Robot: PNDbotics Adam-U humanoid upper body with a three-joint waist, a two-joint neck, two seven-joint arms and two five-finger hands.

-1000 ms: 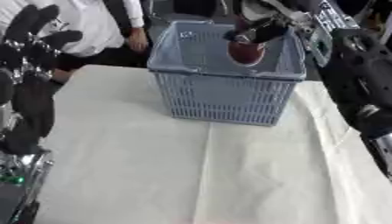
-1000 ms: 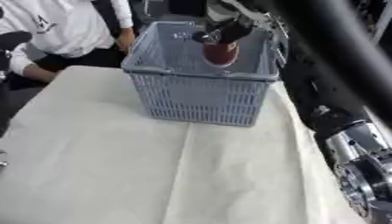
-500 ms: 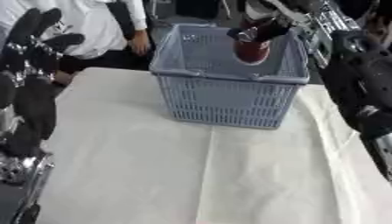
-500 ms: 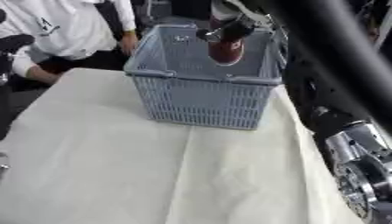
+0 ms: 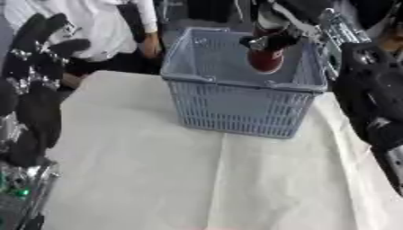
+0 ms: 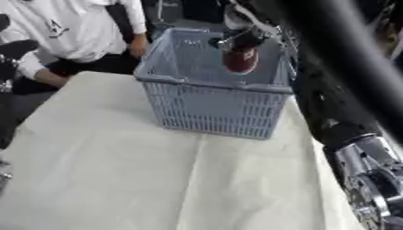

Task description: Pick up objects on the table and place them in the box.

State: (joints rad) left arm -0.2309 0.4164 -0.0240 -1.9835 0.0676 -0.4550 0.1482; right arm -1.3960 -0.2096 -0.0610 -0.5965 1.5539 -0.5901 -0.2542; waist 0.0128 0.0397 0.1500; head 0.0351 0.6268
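Note:
A grey-blue plastic basket point(image 5: 236, 112) stands on the cloth-covered table point(image 5: 181, 179) toward the far side. My right hand point(image 5: 275, 33) hangs over the basket's far right part, its fingers curled round a dark red object point(image 5: 265, 60) that sits just above the rim, inside the basket's outline. My left hand point(image 5: 39, 54) is raised at the left edge of the left eye view, fingers relaxed and upward, holding nothing.
A person in a white top sits beyond the table's far left corner, one hand point(image 5: 147, 44) near the basket's far left corner. My right arm point(image 6: 338, 103) runs down the right side. Pale cloth covers the near table.
The whole picture has shifted slightly, so the camera moved. The right hand with the dark red object stays over the basket, a little lower against the rim. The left hand has not moved.

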